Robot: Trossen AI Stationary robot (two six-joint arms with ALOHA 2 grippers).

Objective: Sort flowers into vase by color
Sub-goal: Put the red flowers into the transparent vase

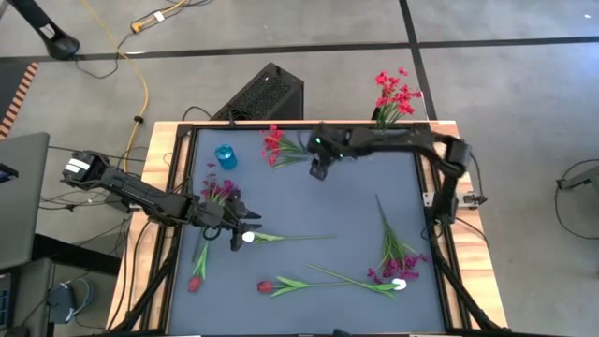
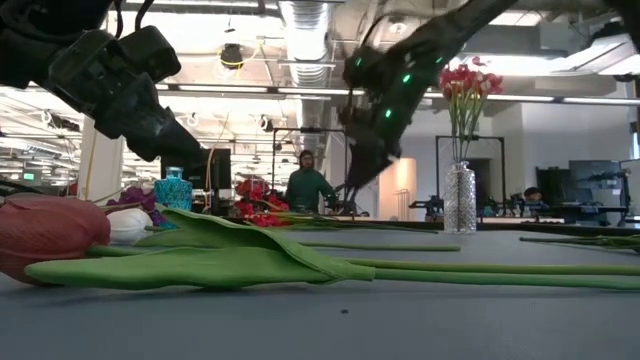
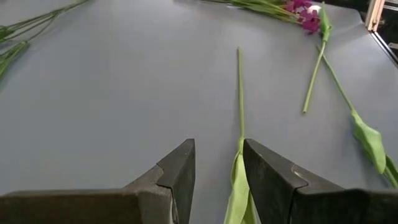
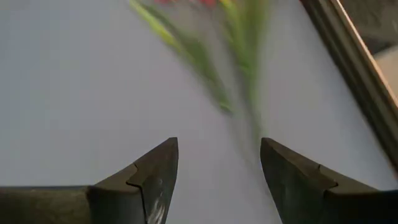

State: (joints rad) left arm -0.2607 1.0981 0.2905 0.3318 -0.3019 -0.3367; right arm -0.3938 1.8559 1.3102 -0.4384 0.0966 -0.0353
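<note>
My left gripper (image 1: pixel 245 227) (image 3: pixel 219 149) is open, well above the white tulip (image 1: pixel 248 237). Its fingers hover in the air near the tulip's bloom; I see no touch. The stem lies flat on the mat, running toward the table's right. My right gripper (image 1: pixel 318 171) (image 4: pixel 219 146) is open above the mat, pointing down beside a red spray (image 1: pixel 276 145) that lies near the far edge. The spray's green stems (image 4: pixel 205 62) show blurred ahead of the fingers.
A blue vase (image 1: pixel 225 156) stands far left, with purple blooms (image 1: pixel 217 190) beside it. A clear vase (image 2: pixel 460 200) with red flowers (image 1: pixel 395 94) stands at the far right corner. Red tulips (image 1: pixel 198 276) (image 1: pixel 265 285), a white tulip (image 1: pixel 398 285) and a magenta spray (image 1: pixel 404 267) lie near the front.
</note>
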